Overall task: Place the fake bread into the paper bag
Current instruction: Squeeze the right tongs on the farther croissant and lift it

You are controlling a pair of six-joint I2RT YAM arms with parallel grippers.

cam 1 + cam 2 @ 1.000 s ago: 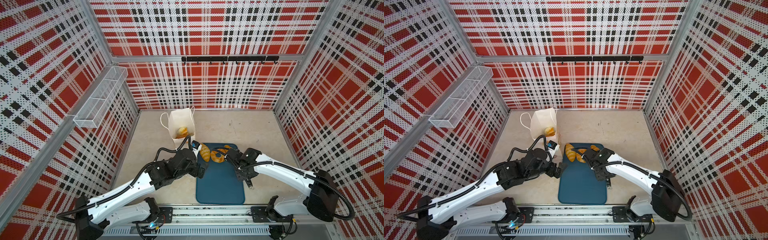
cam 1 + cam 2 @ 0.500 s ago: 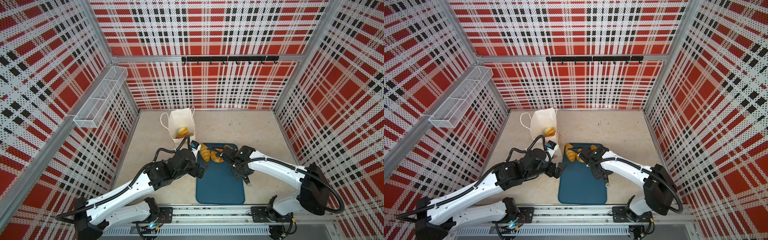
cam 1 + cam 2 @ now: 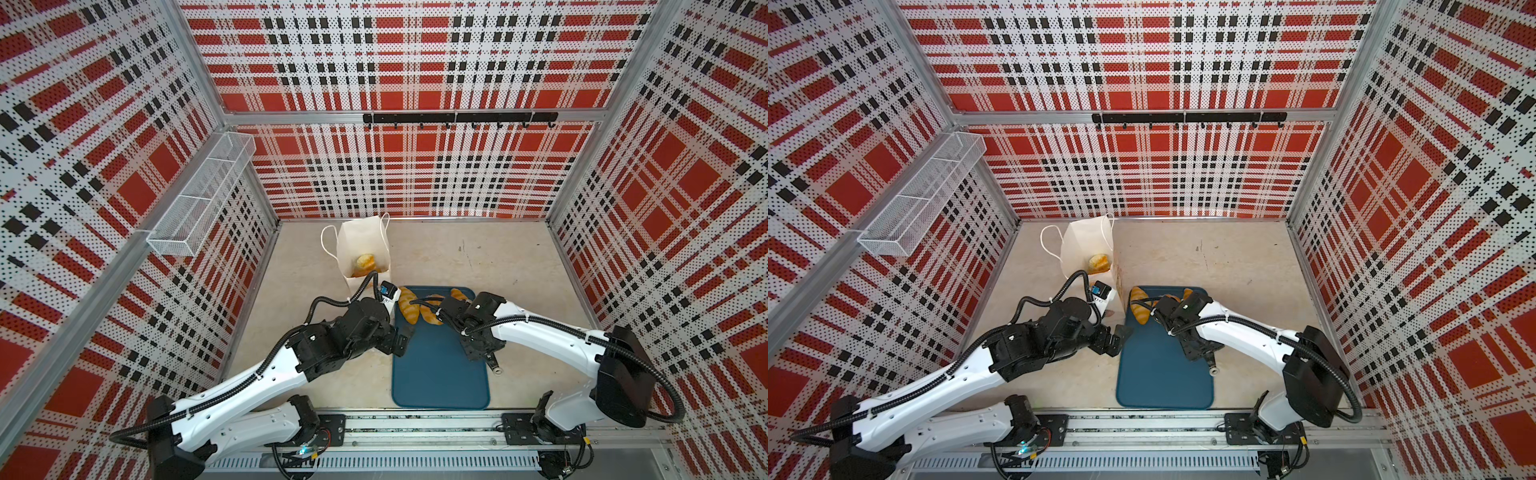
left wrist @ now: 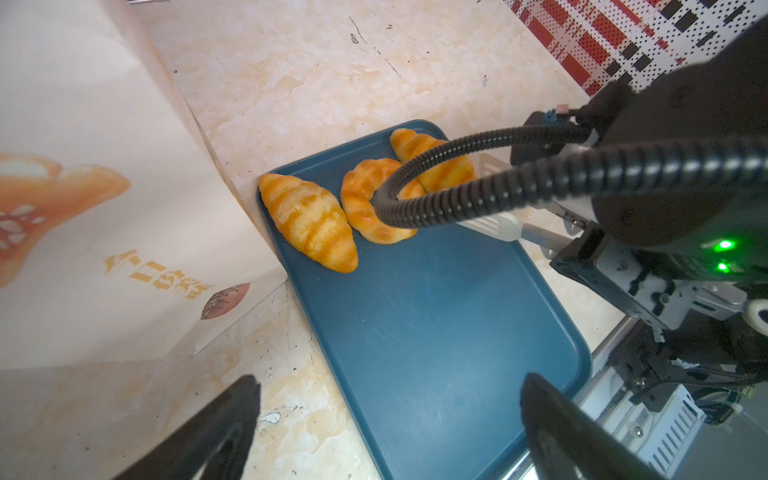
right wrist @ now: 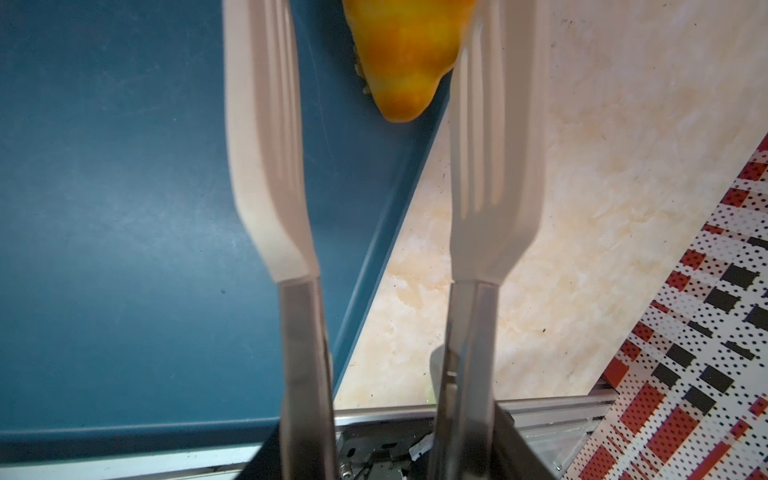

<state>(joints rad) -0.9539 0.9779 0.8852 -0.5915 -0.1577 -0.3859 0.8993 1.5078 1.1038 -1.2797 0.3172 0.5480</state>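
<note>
Three striped golden pieces of fake bread (image 3: 407,309) (image 3: 1139,307) (image 4: 309,220) lie at the far end of the teal tray (image 3: 440,374) (image 4: 436,332). More fake bread (image 3: 365,262) (image 3: 1098,262) sits inside the white paper bag (image 3: 361,241) (image 3: 1084,245) (image 4: 83,166), which stands just left of the tray's far corner. My left gripper (image 3: 399,338) (image 4: 388,380) hangs open over the tray's left edge, empty. My right gripper (image 3: 478,347) (image 5: 386,453) is shut on white-tipped tongs (image 5: 266,145) (image 4: 494,224). Their blades stand apart on either side of the rightmost croissant (image 5: 407,62).
A white wire basket (image 3: 199,199) hangs on the left wall and a black hook rail (image 3: 457,118) on the back wall. Plaid walls close in three sides. The arms' metal mounting rail (image 3: 415,432) runs along the front edge.
My right arm has swung left and forward, bringing the tongs over the croissants at the tray's far end. The left arm and the bag have not moved.
</note>
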